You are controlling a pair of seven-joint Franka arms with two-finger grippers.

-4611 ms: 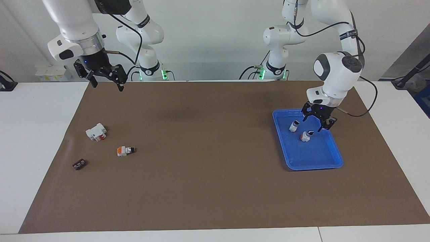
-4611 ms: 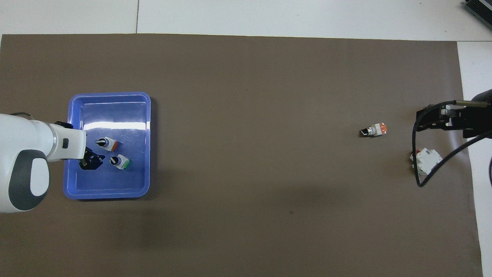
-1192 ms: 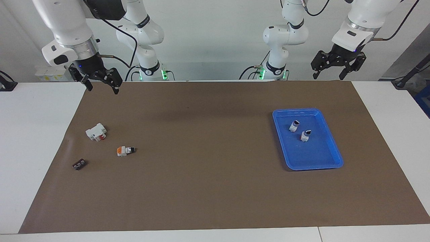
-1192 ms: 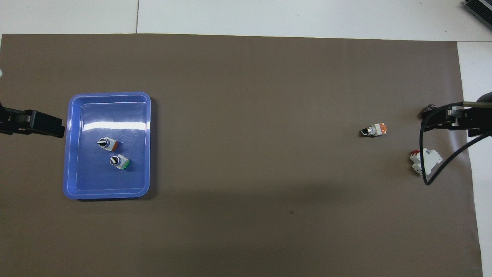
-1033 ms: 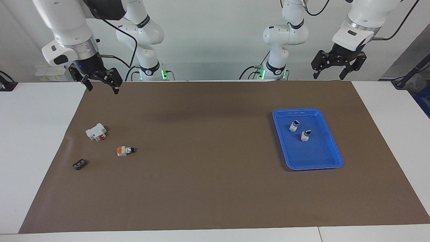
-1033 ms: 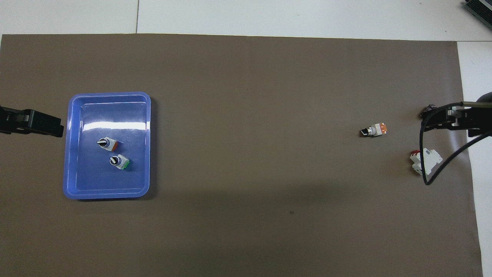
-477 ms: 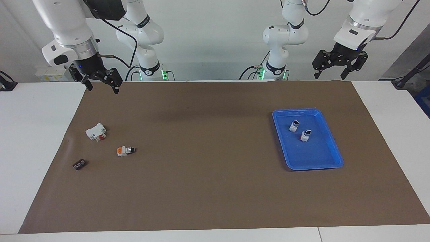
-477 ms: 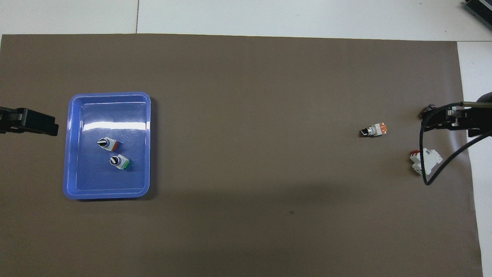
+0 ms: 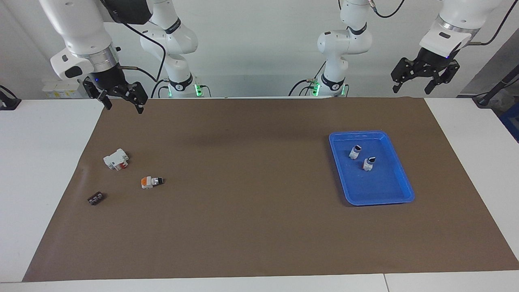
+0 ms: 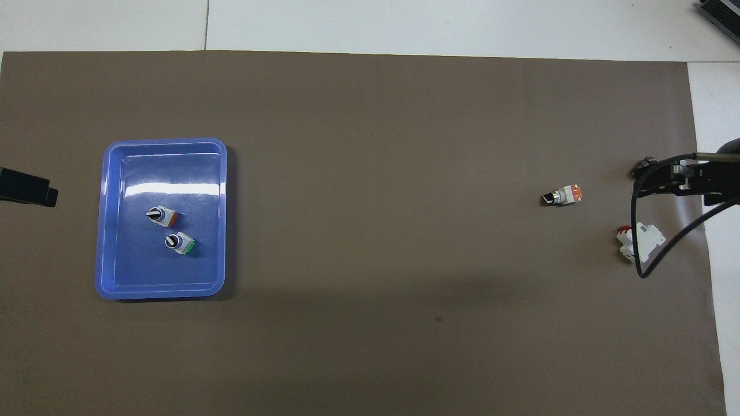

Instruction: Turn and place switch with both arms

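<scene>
Apparently free for the next pick, both grippers, left [image 9: 424, 78] and right [image 9: 120, 97], hung high with jaws released, while the switch [image 9: 151, 182] lay flat on the mat [image 9: 251, 211] near the right arm's end.

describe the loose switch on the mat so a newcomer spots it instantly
Start at the brown mat, at the right arm's end, away from the blue tray. The switch lies on its side nearer the tray than a larger white block and a small black piece. Only it has an orange end.
</scene>
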